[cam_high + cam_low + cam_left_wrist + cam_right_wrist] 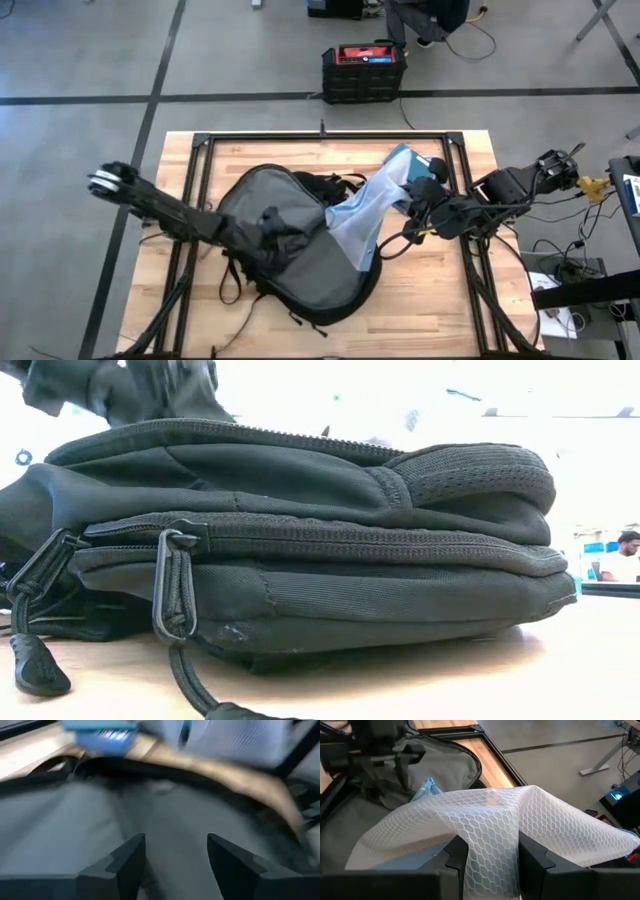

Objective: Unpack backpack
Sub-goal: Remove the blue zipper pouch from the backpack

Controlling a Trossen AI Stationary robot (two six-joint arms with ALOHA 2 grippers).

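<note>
The black backpack lies flat on the wooden table, zipped open with its grey lining facing up. In the low view its side fills the frame. My left gripper reaches in from the table's left and stands open over the lining. My right gripper comes from the table's right and is shut on a white mesh bag with something blue inside. My right gripper pinches a raised fold of the mesh bag's netting between its two fingers. It comes from the table's right, slanting down. The bag drapes away from the fingers, and its lower end hangs above the backpack's lining. Whether my left gripper touches the lining I cannot tell.
A black metal frame runs around the tabletop. Backpack straps and zip pulls trail onto the wood by the table's near edge. A black crate with a red top stands on the floor beyond the far edge. A person sits far off.
</note>
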